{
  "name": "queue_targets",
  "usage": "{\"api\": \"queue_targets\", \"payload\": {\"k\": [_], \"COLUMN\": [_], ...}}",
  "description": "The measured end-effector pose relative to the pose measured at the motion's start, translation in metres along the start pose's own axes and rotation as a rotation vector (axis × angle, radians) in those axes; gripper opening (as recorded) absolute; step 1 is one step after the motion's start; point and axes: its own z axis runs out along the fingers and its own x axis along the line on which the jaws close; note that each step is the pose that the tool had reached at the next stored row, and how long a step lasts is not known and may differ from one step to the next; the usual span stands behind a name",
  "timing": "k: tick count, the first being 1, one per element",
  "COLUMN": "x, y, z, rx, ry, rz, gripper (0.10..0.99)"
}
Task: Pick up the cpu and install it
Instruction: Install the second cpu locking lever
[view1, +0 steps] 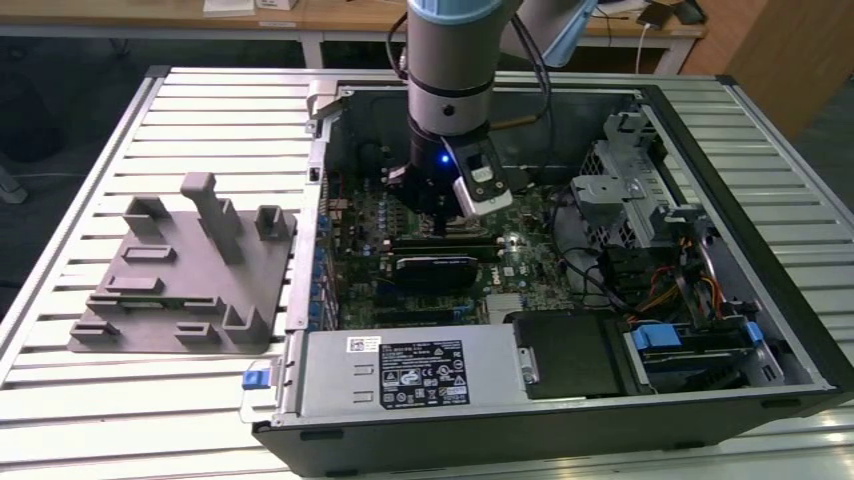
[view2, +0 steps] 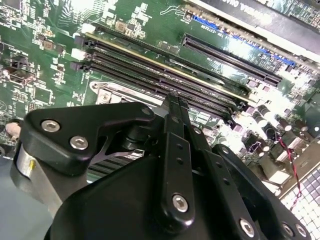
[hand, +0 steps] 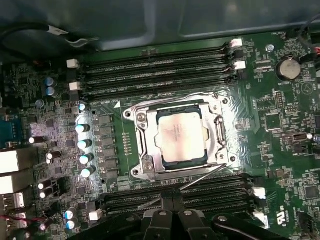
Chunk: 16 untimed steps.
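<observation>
Inside the open computer case on the bench, the hand hangs low over the motherboard, its fingers pressed together and holding nothing. Just beyond it, in the first wrist view, the cpu lies flat in its metal-framed socket, between the memory slots.

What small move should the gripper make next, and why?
Probably a short straight lift. The cpu already lies flat inside the socket frame, and the gripper, jaws together and holding nothing, hangs near the memory slots beside it.
</observation>
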Motion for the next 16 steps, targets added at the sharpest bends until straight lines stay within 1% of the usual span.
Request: {"api": "queue_targets", "payload": {"k": [3,8,11,14,16], "x": [0.0013,0.0052,0.0079,0.0092,0.0102], "y": [-0.0020,-0.0043,-0.0053,-0.0066,-0.0077], "z": [0.0014,0.0060,0.0085,0.0103,0.0115], "rx": [-0.011,-0.025,-0.038,-0.049,-0.059], "ry": [0.0017,0.0041,0.0063,0.0083,0.0098], "rz": [-0.004,-0.015,-0.022,-0.030,-0.035], "gripper": [0.106,0.106,0.106,0.106,0.106]}}
